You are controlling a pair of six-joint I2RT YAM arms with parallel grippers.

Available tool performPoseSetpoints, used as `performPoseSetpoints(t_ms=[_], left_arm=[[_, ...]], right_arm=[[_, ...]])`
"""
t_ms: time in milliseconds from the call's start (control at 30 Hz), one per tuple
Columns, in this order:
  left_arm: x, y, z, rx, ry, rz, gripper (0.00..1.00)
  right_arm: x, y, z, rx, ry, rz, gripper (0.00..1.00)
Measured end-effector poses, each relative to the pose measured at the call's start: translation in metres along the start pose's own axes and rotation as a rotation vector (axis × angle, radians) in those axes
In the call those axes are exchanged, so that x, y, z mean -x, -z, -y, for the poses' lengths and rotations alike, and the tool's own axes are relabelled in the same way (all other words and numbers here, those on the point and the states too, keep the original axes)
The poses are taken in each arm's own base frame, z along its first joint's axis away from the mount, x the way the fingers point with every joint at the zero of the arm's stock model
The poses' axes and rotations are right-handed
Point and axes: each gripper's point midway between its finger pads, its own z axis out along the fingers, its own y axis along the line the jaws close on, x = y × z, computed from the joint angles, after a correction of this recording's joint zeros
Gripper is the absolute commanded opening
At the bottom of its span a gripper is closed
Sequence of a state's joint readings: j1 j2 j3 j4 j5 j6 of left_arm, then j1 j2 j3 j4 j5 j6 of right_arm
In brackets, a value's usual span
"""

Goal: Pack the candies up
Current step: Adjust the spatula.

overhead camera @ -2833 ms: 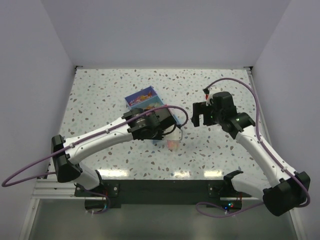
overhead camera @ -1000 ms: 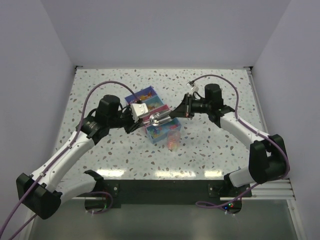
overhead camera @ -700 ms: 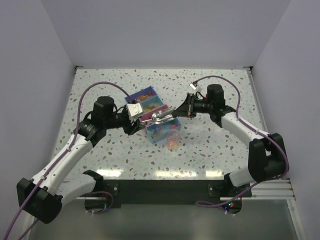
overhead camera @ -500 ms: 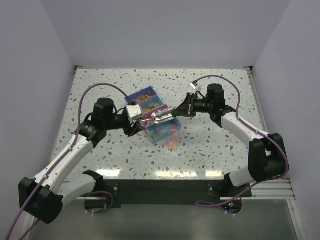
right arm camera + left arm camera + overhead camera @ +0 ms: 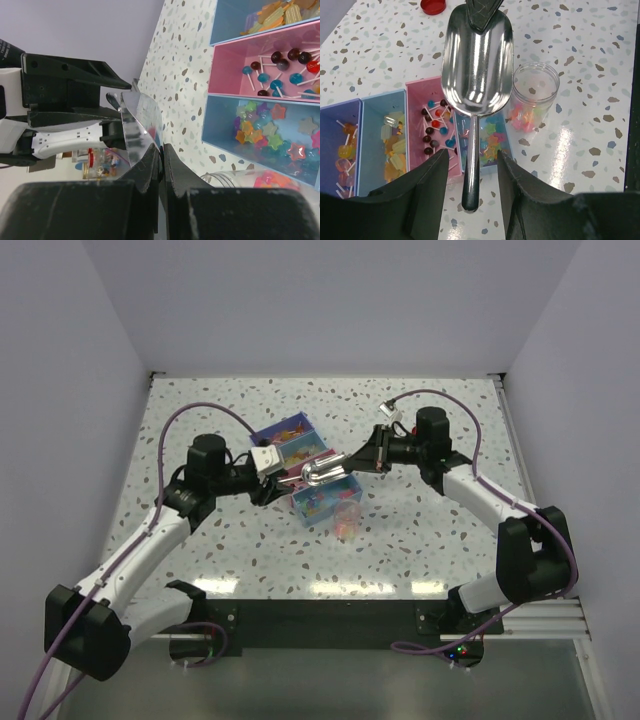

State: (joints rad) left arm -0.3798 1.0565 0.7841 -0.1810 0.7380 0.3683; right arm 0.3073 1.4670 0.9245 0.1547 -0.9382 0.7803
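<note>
A metal scoop [image 5: 477, 65] hangs empty over the tray [image 5: 415, 87], bowl up. My right gripper [image 5: 162, 150] is shut on the rim of the scoop [image 5: 141, 125]. My left gripper [image 5: 471, 160] is open. Its jaws stand on either side of the scoop's handle, with a gap on both sides. Star-shaped candies [image 5: 270, 131] lie in the tray's blue end compartment. More candies [image 5: 522, 117], pink and orange, sit in the bottom of an open clear jar [image 5: 536, 85] next to the tray. From above, the scoop [image 5: 320, 472] spans between the left gripper [image 5: 270, 468] and the right gripper [image 5: 352, 462].
The tray's other compartments hold lollipops [image 5: 434, 131] in pink, yellow sweets [image 5: 394, 152] in light blue and orange ones [image 5: 342, 152] in purple. A round red lid [image 5: 433, 5] lies on the speckled table beyond the scoop. White walls enclose the table on three sides.
Since the earliest frame my right arm has swung in to meet the left over the tray. Over the last second my left gripper drew back slightly left along the scoop's handle; the right barely moved.
</note>
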Motion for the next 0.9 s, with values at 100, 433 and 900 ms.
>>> performPoseSetpoints(t_ms=[100,433,900], left_arm=[[0.0,-0.002,0.0,0.001,0.01,0.012,0.43],[0.002,-0.008,-0.001,0.006,0.051,0.056,0.24],[0.001,-0.011,0.006,-0.021,0.097,0.095,0.0]], right_arm=[[0.0,0.0,0.0,0.004,-0.005,0.004,0.0],[0.001,-0.003,0.002,0.011,-0.02,0.01,0.0],[-0.004,-0.003,0.007,0.01,-0.039,0.01,0.0]])
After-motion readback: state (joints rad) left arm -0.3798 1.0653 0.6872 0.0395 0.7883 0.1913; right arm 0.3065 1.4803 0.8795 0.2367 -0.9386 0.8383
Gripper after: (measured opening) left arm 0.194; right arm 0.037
